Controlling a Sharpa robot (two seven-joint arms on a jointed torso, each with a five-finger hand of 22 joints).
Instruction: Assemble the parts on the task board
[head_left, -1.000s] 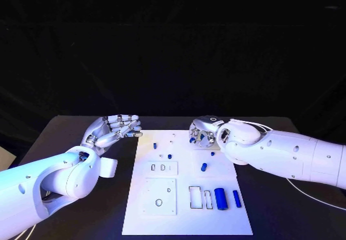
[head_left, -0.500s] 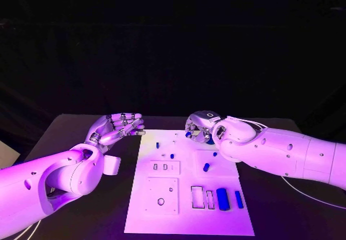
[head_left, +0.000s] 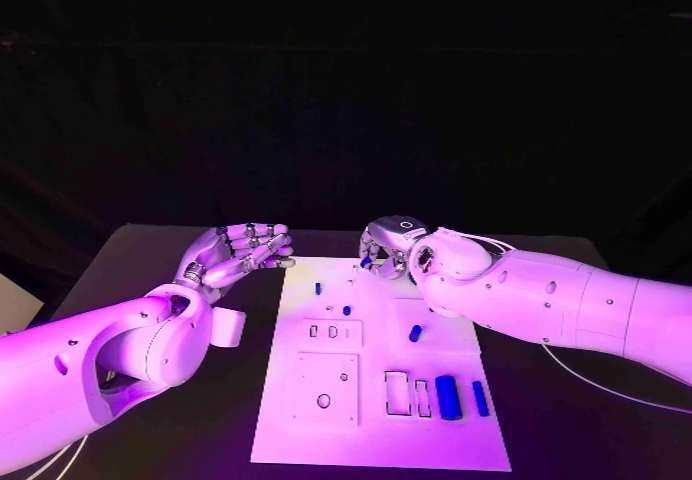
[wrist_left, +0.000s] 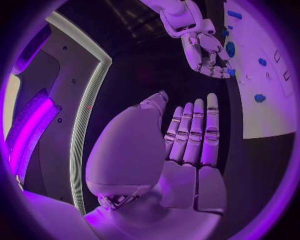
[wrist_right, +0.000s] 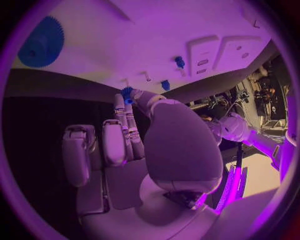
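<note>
The right hand (head_left: 387, 250) pinches a small blue gear (wrist_right: 127, 94) over the board (head_left: 378, 430) (far edge), while the left hand (head_left: 238, 255) hovers empty, fingers loosely spread.

One task board (head_left: 379, 440) — two robot hands.

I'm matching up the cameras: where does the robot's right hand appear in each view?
Head view: right hand over the far edge of the task board.
Left wrist view: beyond the left hand, beside the board.
Right wrist view: circle's middle, pinching a small blue part.
Shared landmark: the task board.
</note>
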